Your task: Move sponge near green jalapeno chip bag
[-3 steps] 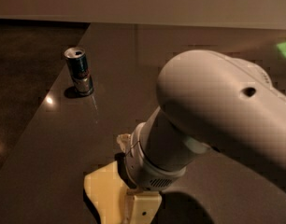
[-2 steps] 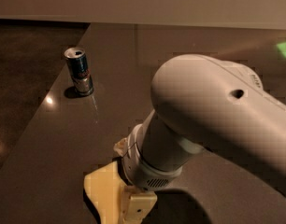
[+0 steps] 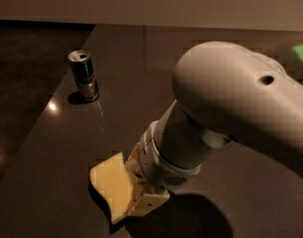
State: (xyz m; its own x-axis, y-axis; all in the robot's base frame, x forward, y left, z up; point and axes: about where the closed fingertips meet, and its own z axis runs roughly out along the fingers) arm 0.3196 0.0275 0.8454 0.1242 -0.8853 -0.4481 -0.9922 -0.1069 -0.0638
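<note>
sponge [image 3: 111,185] heading: the visible part runs from a far corner just beside the tool's wrist to a near tip below and to the left of the tool, so its long axis seems to lie roughly front to back, leaning a little. The right side is hidden under the tool, so the whole outline cannot be judged.
sponge look: flat pale-yellow slab with a curving left edge and a darker yellow side face along the near tip.
sponge place: lying flat on the desk [image 3: 141,63], directly beneath the tool and spreading out to its left.
tool [image 3: 144,202]: pointed down at the sponge, with its beige end against the right half of the slab. It is partly open and closing; whether it is holding cannot be told.
arm [image 3: 240,98]: a large pale housing that rises up and to the right from the tool.
can [image 3: 83,76]: dark, upright, with its top open, well apart from the tool, far up and to its left.
green jalapeno chip bag [image 3: 302,51]: only a small bright-green patch, well apart from the tool, far up and to its right, past the arm.
</note>
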